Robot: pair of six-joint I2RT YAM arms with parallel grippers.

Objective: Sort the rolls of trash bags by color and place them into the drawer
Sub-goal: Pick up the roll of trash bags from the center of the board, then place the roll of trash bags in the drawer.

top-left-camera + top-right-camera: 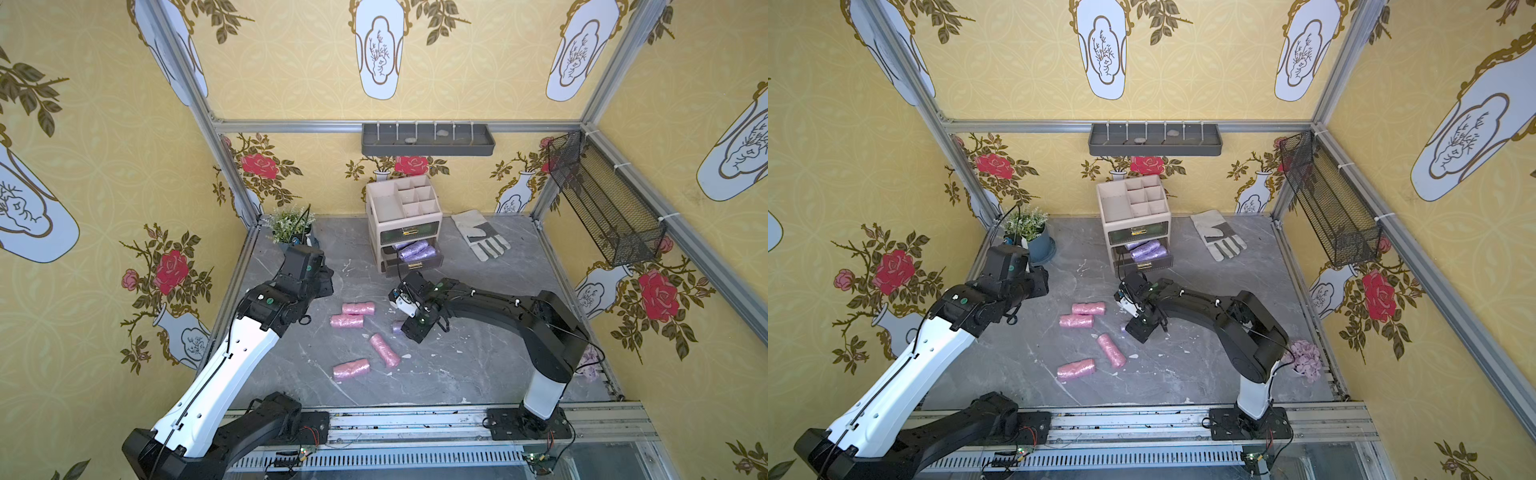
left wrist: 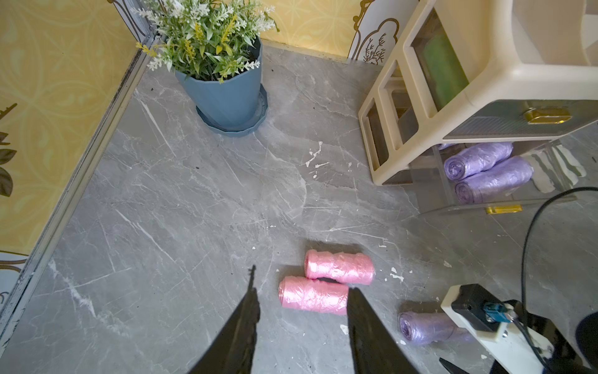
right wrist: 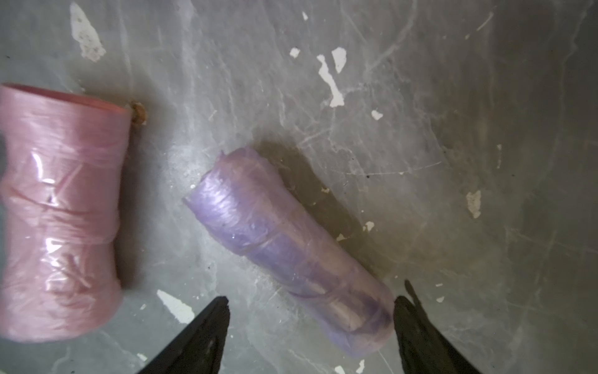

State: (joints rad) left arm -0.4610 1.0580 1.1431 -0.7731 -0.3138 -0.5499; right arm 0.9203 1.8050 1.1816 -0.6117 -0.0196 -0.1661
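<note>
Grey marble table (image 1: 457,374), yellow flowered walls around it. The right gripper (image 3: 311,301) hangs low, fingers (image 3: 207,333) spread and gripping nothing. A purple roll (image 3: 278,233) lies flat on the table with one end in the gap, close against one finger and clear of the other. A pink roll (image 3: 61,210) lies outside the fingers. The left gripper (image 2: 302,280) is parted and empty, with the nearer pink roll (image 2: 312,294) on the table far below its fingertips and the farther pink roll (image 2: 339,267) alongside. Well ahead, the chest (image 1: 405,216) has an open drawer (image 1: 415,266) holding more purple rolls (image 1: 417,250).
</note>
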